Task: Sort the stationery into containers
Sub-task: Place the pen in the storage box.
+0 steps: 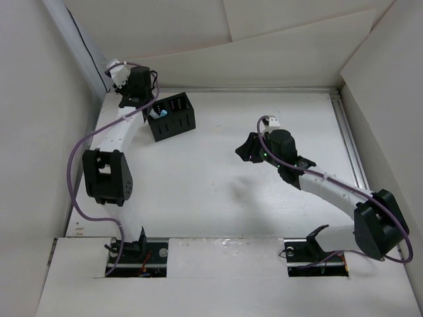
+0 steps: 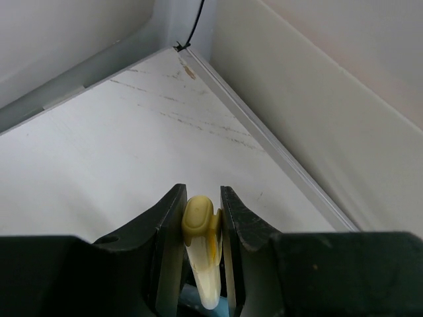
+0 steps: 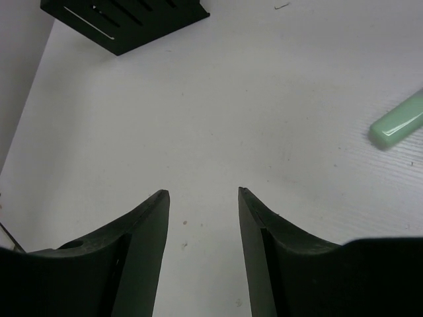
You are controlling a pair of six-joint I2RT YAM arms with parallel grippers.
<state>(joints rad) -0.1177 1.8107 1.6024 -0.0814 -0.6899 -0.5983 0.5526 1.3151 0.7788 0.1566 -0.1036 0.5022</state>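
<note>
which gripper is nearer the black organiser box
Left. The left gripper is right beside the organiser box, at its left side; the right gripper is well off to its right, mid-table.

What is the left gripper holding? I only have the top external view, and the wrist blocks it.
Observer: The left gripper is shut on a yellow stick, as the left wrist view shows.
Operator: And the right one?
Observer: The right gripper is open and empty.
Operator: Anything loose near it?
Observer: A pale green stick lies on the table, off to the right in the right wrist view.
</note>
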